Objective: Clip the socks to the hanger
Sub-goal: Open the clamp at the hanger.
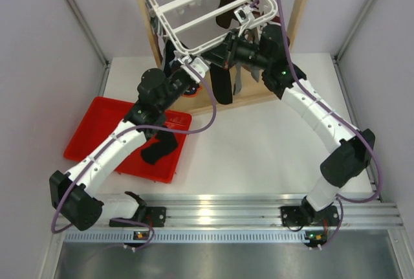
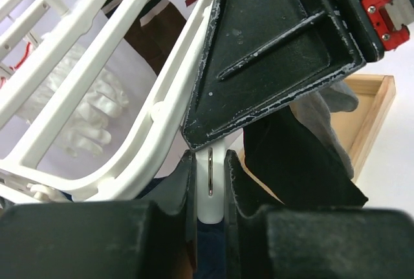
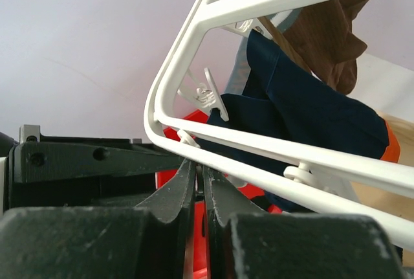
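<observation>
The white hanger [image 1: 186,50] hangs in a wooden frame at the back. My left gripper [image 1: 189,72] is at its near corner, shut on a white clip [image 2: 211,182] under the bars [image 2: 97,52]. My right gripper [image 1: 220,55] is just right of it, jaws closed near a black sock [image 1: 223,91] that hangs down beside the clip [image 2: 291,162]. In the right wrist view the right gripper [image 3: 202,175] sits just under a hanger bar [image 3: 291,156]. A brown sock [image 3: 323,39] hangs on the rack. Another black sock [image 1: 158,149] lies in the red tray.
The red tray [image 1: 90,136] sits on the table at the left, under the left arm. The wooden post frame [image 1: 301,7] surrounds the rack, its base board behind the grippers. Navy fabric with orange trim [image 3: 304,111] hangs from the rack close to both grippers.
</observation>
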Motion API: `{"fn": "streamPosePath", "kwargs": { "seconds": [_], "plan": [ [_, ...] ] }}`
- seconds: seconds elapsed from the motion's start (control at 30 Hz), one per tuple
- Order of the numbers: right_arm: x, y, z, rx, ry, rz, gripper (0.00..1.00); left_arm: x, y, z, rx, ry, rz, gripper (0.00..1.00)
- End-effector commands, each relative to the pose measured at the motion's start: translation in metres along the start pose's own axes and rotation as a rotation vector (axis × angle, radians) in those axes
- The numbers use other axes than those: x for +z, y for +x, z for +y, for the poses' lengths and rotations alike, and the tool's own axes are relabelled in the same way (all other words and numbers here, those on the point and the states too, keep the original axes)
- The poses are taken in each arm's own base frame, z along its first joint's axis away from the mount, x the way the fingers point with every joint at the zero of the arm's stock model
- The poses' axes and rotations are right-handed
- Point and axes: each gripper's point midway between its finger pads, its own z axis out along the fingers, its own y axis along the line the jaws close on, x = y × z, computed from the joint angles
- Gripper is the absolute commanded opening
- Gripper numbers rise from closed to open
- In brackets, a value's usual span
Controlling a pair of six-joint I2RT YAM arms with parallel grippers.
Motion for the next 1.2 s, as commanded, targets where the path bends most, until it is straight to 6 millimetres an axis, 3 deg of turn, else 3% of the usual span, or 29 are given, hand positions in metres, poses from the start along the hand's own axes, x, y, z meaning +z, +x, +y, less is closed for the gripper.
{"fn": "streamPosePath", "kwargs": {
  "seconds": [0.0,0.03,0.07,0.2,0.73,1.17],
  "plan": [
    [-0.004,-0.031,0.018,-0.075,-0.014,-0.076,0.05,0.002,-0.029,0.008,-0.005,-0.001,-0.079,0.05],
    [-0.005,-0.031,0.016,-0.075,-0.007,-0.077,0.11,0.002,-0.028,0.008,-0.011,-0.007,-0.074,0.0],
    [-0.006,-0.032,0.017,-0.073,-0.004,-0.08,0.24,0.001,-0.029,0.009,-0.035,-0.014,-0.078,0.0],
    [-0.012,-0.036,0.01,-0.003,0.024,-0.1,0.43,-0.003,-0.03,0.005,-0.083,-0.003,-0.089,0.0],
    [-0.033,-0.037,0.004,0.124,0.01,-0.117,0.49,-0.014,-0.045,0.01,-0.204,-0.013,-0.144,0.0],
    [-0.029,-0.029,0.039,0.229,-0.168,-0.077,0.62,-0.019,-0.055,0.009,-0.218,-0.015,-0.207,0.0]
  ]
}}
